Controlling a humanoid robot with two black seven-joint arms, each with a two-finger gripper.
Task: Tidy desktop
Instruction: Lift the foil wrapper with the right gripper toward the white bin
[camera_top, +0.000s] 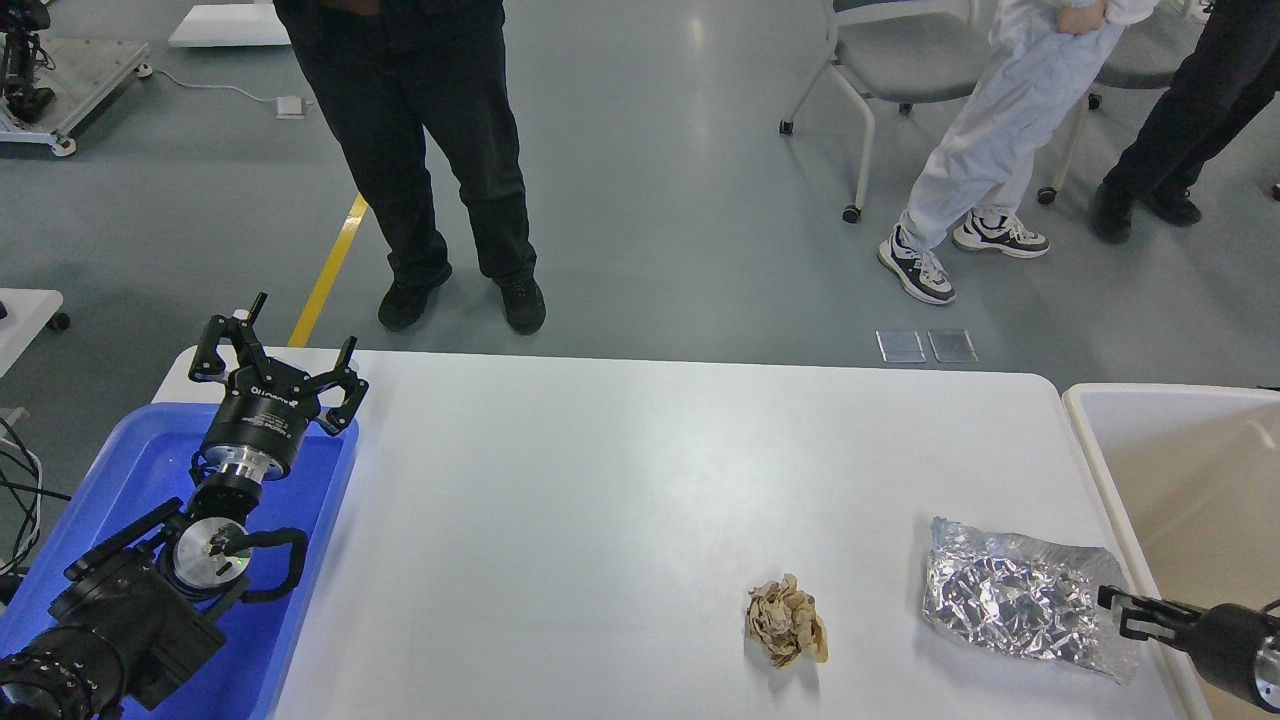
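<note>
Right jaws' tips show at foil wrapper's right edge, grip unclear; left jaws (296, 348) spread, empty.

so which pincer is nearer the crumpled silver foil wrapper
Right. The right pincer sits at the crumpled silver foil wrapper's right edge, at or just over it. The left pincer is far across the white desktop, open above the blue plastic tray.

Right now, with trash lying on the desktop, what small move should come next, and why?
Probably lift the crumpled foil bag with the right end effector: its tips sit at the bag's right edge, and the beige bin is just beside it. The crumpled brown paper lies farther left.
</note>
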